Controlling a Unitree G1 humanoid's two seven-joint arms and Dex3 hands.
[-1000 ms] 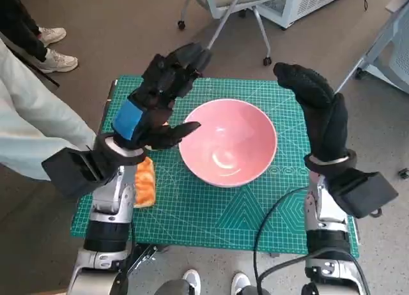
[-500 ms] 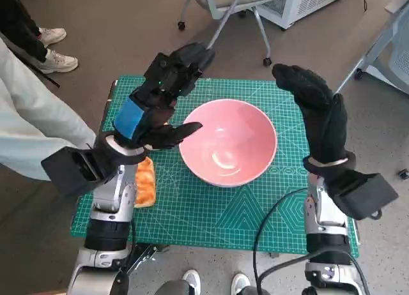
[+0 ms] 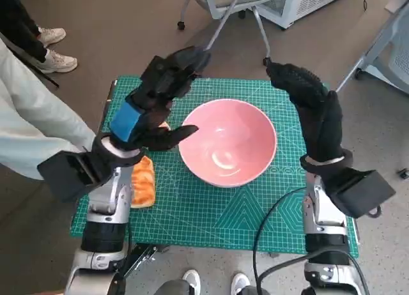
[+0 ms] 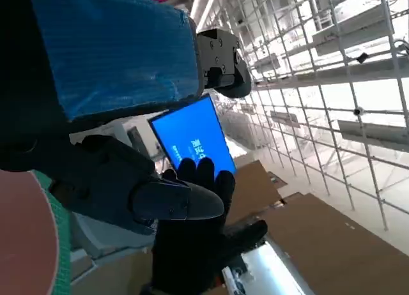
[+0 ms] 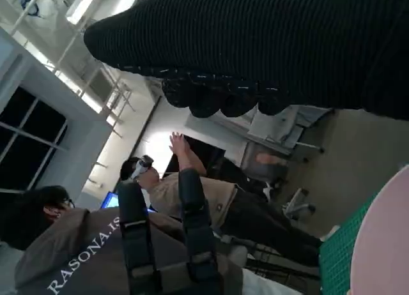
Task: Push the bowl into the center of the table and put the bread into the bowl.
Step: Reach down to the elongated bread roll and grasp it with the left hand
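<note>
The pink bowl [image 3: 228, 142] is flanked by both robot hands — left robot hand [image 3: 155, 102] and right robot hand [image 3: 312, 106] (each spread, nothing grasped); the bread [image 3: 143, 186] lies beside the bowl.

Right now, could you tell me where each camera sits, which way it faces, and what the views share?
Head view: on the head, looking steeply down at the green mat; shows both forearms, left hand, right hand.
Left wrist view: behind the left hand, facing out and upward at shelving; shows the right hand.
Right wrist view: behind the right hand, facing people.
Shared: all three catch the pink bowl.
</note>
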